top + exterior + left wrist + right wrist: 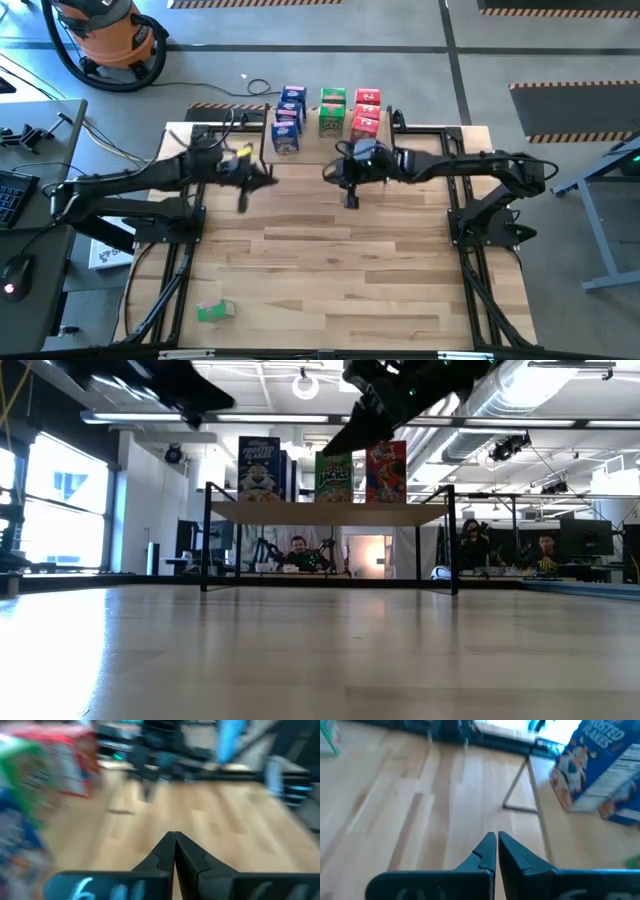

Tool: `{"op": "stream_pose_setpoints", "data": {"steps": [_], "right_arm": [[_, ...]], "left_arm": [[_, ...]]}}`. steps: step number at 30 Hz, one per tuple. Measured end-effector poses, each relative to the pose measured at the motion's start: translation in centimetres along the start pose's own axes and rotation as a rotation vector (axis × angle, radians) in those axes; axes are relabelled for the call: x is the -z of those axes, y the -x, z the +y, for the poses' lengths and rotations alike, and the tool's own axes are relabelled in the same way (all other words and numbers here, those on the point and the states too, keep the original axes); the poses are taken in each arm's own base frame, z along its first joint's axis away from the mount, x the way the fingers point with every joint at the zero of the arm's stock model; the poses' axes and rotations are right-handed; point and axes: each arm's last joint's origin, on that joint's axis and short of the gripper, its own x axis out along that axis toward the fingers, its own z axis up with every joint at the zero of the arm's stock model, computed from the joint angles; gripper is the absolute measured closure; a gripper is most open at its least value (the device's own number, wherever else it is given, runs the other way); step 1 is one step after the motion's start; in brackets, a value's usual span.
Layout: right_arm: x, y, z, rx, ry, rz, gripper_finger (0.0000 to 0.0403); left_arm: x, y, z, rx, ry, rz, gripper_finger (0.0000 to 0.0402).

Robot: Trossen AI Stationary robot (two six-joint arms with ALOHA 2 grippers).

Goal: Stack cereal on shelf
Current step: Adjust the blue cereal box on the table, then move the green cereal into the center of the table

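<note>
The shelf (330, 512) stands at the table's far middle on thin black legs. On it stand stacked blue boxes (289, 120), green boxes (332, 110) and red boxes (366, 114); in the low view they show as blue (259, 468), green (334, 478) and red (386, 472). One more green box (215, 311) lies flat on the table near the front left corner. My left gripper (243, 202) is shut and empty, in the air just in front of the shelf's left end. My right gripper (351, 200) is shut and empty, in front of the shelf's right half.
The shelf's black leg (520, 785) and a blue box (600, 775) show close ahead in the right wrist view. Black frame rails run along the table's left and right edges (170, 270). People sit at desks in the room behind the table (298, 550).
</note>
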Motion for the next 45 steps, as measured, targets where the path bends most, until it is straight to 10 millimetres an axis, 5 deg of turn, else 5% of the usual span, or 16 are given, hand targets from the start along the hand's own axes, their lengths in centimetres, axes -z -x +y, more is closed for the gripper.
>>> {"op": "stream_pose_setpoints", "data": {"steps": [7,16,33,45], "right_arm": [[2.4,-1.2,3.3,-0.034,-0.041,-0.163,0.0403],[2.4,-1.3,6.0,-0.098,-0.012,-0.179,0.0403],[2.2,-1.2,7.0,-0.098,0.044,-0.182,0.0403],[2.3,-1.2,7.0,-0.102,0.041,-0.168,0.0403]], "left_arm": [[0.9,2.7,-4.8,0.110,0.228,0.304,0.0401],[3.4,4.2,-11.0,0.151,0.511,0.808,0.0401],[5.7,5.3,-21.7,0.008,0.790,1.612,0.0401],[6.9,4.1,-24.4,0.011,0.807,1.498,0.0401]]}}
